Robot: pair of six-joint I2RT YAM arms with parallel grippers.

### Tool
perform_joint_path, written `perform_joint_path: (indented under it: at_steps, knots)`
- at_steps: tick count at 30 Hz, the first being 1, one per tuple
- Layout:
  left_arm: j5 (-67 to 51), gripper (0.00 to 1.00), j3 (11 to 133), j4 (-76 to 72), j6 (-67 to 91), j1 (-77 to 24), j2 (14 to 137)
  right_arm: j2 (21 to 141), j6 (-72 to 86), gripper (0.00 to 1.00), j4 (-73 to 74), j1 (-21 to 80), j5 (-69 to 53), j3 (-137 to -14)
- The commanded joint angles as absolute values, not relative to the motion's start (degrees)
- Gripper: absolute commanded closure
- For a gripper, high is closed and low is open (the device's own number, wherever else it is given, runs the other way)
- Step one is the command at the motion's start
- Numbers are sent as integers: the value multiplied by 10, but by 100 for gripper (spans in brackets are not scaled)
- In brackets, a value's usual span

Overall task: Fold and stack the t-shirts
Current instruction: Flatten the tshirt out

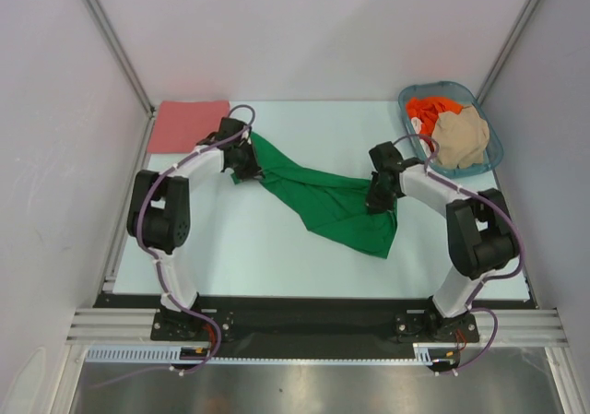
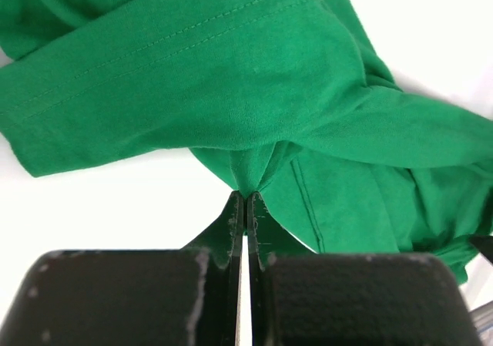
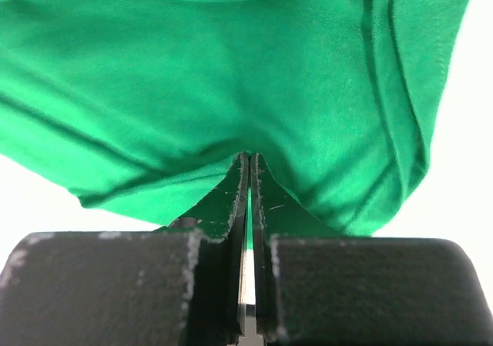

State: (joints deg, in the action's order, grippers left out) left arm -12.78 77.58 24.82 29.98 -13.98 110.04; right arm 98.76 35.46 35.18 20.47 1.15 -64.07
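The bright green t-shirt (image 1: 323,197) lies loosely spread between my two grippers on the middle of the table, reaching down to a bunched corner at the lower right. My left gripper (image 1: 247,160) is shut on its left end; in the left wrist view the pinched cloth (image 2: 254,92) fans out from the gripper (image 2: 246,196). My right gripper (image 1: 380,193) is shut on its right part; the cloth (image 3: 231,76) fills the right wrist view above the gripper (image 3: 249,157). A salmon-pink shirt (image 1: 187,124) lies folded flat at the back left. The orange-red shirt (image 1: 429,112) and beige shirt (image 1: 461,137) lie crumpled in the basket.
The blue-grey plastic basket (image 1: 494,147) stands at the back right corner. White walls close in the table on three sides. The arm bases sit on the black rail at the near edge.
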Motion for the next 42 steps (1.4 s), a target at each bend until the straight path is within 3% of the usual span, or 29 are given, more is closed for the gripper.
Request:
perform_joint_path:
  at_steps: [1, 7, 18, 22, 25, 30, 39, 42]
  knots:
    - [-148, 100, 791, 258, 308, -141, 1052, 924, 337, 100, 367, 200, 33, -687]
    - [-170, 100, 830, 313, 380, -121, 1006, 851, 295, 100, 291, 141, 27, -718]
    - [-206, 100, 1035, 415, 461, -75, 893, 773, 206, 100, 293, 37, 48, -982]
    - [-234, 100, 1081, 421, 470, -55, 869, 740, 180, 100, 292, 26, 57, -1023]
    - [-244, 100, 1148, 504, 435, -51, 873, 719, 184, 100, 330, 22, 53, -1053]
    - [-170, 100, 1143, 506, 388, -49, 771, 652, 205, 100, 388, 23, 19, -1029]
    - [-199, 100, 1174, 400, 375, -49, 633, 579, 218, 100, 520, 25, -36, -1056]
    - [-195, 100, 1136, 379, 374, -49, 605, 578, 210, 100, 574, 24, -18, -1022]
